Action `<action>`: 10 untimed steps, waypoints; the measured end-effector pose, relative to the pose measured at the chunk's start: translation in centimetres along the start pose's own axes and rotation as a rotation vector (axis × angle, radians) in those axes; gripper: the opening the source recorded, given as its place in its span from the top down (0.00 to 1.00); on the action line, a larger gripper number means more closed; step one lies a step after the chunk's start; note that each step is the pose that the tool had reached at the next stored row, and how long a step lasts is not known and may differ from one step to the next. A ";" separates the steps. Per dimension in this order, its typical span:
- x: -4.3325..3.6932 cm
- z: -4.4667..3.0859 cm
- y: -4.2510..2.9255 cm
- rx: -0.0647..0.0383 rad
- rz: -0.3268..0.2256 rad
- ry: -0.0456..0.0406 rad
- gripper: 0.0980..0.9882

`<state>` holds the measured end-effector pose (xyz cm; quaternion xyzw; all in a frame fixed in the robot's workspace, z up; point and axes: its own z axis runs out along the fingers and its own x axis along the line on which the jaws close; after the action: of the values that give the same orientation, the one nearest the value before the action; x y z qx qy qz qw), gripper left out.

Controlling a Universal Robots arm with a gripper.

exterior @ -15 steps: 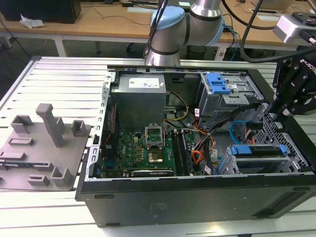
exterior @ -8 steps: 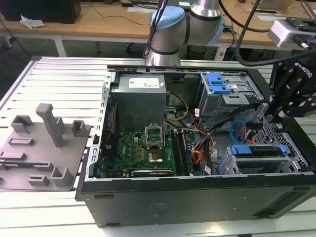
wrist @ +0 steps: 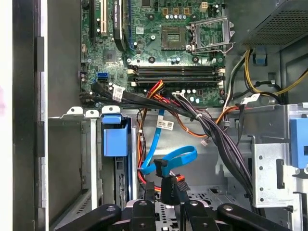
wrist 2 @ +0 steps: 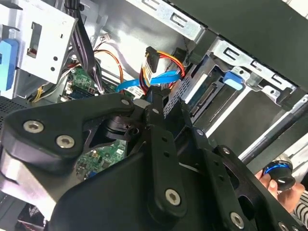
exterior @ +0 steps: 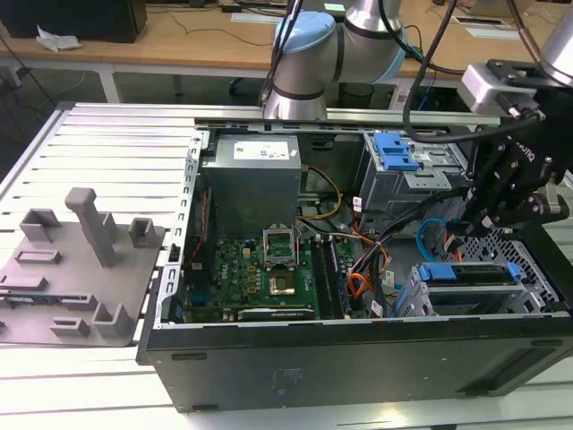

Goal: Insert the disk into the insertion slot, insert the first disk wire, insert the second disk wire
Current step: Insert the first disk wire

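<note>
You have the first step done, by the look of it: in the exterior view the disk (exterior: 466,271) sits in the slot (exterior: 506,246) at that view's right end of the case (exterior: 358,358), its blue rails level with the cage. What is left is the wiring. Your end effector (wrist: 166,192) hangs just behind the disk, and in the first wrist view it looks still part open around the black plug of the second wire (wrist: 180,156), whose light-blue loop rises from the tips. I judge that plug not yet seated. The first wire (wrist 2: 166,60) arcs just beside the blue one, ending in its own plug close to the disk's rear. You cannot tell from these pictures whether it is pushed home, so count it as unconfirmed. The exterior view gives you the whole case and the seated disk, but the end effector's body hides the plug there. The first wrist view gives you the fingertips and the motherboard (wrist: 159,48) beyond. The second wrist view gives you the disk's rear face beside the tips, and a person's hand (wrist 2: 276,185) outside the case holding a small blue-ringed object
</note>
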<state>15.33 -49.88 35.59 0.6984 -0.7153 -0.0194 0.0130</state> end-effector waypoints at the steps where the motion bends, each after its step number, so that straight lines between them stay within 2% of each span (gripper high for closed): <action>1: 0.00 0.17 0.03 0.000 0.000 -0.0003 0.77; 8: -0.05 0.32 0.22 0.000 0.000 -0.0004 0.78; 10: -0.05 0.32 0.22 0.000 0.000 -0.0004 0.93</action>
<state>15.10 -49.82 35.29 0.6984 -0.7153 -0.0196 0.0129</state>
